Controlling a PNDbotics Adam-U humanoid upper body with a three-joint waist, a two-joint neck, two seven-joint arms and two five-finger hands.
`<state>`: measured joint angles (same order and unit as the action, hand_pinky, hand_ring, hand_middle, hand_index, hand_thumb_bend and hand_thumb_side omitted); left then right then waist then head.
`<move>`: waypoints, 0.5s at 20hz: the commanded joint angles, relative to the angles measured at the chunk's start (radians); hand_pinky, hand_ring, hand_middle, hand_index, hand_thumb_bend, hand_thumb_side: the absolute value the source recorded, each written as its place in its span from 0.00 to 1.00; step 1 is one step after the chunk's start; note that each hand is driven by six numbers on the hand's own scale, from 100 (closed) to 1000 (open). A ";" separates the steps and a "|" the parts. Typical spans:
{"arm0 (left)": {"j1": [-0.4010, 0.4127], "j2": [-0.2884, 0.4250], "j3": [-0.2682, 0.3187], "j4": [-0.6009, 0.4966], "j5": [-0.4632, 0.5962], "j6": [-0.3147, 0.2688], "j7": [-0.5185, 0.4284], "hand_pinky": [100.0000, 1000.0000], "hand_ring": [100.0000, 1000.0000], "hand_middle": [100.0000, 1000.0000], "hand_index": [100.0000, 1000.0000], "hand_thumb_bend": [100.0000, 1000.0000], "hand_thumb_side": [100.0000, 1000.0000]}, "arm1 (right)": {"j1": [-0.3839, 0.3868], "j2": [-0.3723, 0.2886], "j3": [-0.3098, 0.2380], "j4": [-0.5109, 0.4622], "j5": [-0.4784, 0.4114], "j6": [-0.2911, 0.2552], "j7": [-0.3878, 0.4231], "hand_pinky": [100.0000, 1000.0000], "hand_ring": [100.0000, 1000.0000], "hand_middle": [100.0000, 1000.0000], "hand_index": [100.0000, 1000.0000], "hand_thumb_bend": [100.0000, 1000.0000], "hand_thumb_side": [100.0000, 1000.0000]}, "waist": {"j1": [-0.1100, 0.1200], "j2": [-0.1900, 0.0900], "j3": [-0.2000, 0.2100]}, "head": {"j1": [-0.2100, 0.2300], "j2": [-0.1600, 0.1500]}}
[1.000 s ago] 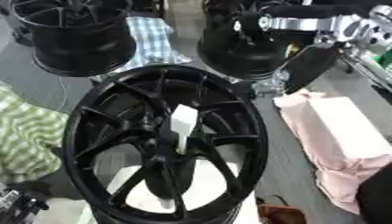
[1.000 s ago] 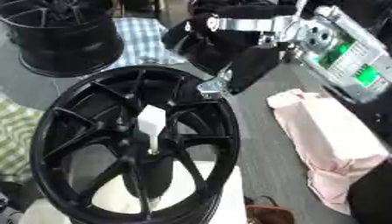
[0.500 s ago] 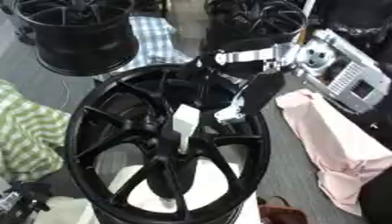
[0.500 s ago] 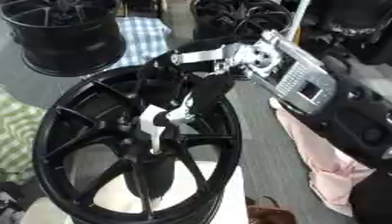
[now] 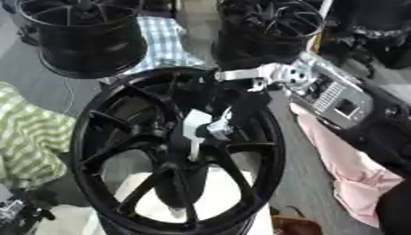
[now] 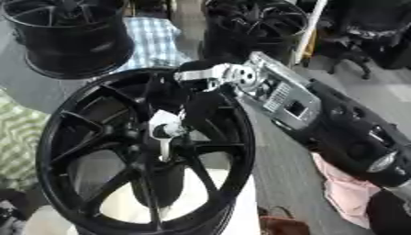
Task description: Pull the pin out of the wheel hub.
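Observation:
A black spoked wheel hub lies flat in the middle of the view. A white pin stands up from its centre, its thin shaft running down into the hub. My right arm comes in from the right over the rim. My right hand hangs over the hub centre with its dark fingers spread open behind the pin's head and a silver thumb tip pressed against it. My left hand shows only as a dark shape in the lower left corner, away from the hub.
Two more black wheels stand at the back with a blue checked cloth between them. A green striped cloth lies left, a pink cloth right. The hub rests on a white support.
My right arm has swung in from the back right, over the rim, and brought the hand down onto the pin. The hub and the left hand have stayed put.

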<state>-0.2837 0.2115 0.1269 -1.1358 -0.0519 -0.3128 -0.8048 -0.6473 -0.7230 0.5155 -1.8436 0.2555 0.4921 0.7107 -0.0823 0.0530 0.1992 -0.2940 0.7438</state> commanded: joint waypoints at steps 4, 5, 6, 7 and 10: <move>-0.021 0.007 -0.005 -0.022 0.000 -0.096 -0.102 0.55 0.00 0.54 0.71 0.00 0.91 | -0.020 0.001 0.015 0.033 0.097 0.023 0.048 0.93 0.98 0.99 1.00 0.35 0.38 | 0.004 -0.006 0.004 | -0.006 -0.012; -0.021 0.007 -0.006 -0.022 -0.001 -0.096 -0.102 0.55 0.00 0.54 0.71 0.00 0.91 | -0.021 0.004 0.020 0.041 0.111 0.019 0.057 0.93 0.98 0.99 1.00 0.35 0.38 | 0.003 -0.006 0.005 | -0.006 -0.011; -0.022 0.007 -0.006 -0.022 -0.001 -0.095 -0.102 0.55 0.00 0.54 0.71 0.00 0.91 | -0.021 0.007 0.024 0.048 0.125 0.014 0.068 0.93 0.98 0.99 1.00 0.35 0.38 | 0.003 -0.006 0.005 | -0.006 -0.011; -0.022 0.007 -0.007 -0.022 -0.001 -0.095 -0.102 0.55 0.00 0.54 0.71 0.00 0.91 | -0.022 0.011 0.028 0.056 0.140 0.009 0.081 0.93 0.98 0.99 1.00 0.35 0.39 | 0.003 -0.005 0.006 | -0.005 -0.010; -0.024 0.005 -0.009 -0.022 -0.001 -0.094 -0.102 0.55 0.00 0.54 0.71 0.00 0.91 | -0.023 0.027 0.036 0.079 0.184 -0.010 0.117 0.92 0.97 0.99 1.00 0.34 0.39 | 0.003 -0.005 0.008 | -0.005 -0.009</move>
<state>-0.2908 0.2111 0.1208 -1.1410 -0.0524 -0.3093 -0.8082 -0.6510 -0.6870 0.5580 -1.7692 0.4171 0.4524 0.7761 -0.0836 0.0531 0.2062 -0.2972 0.7438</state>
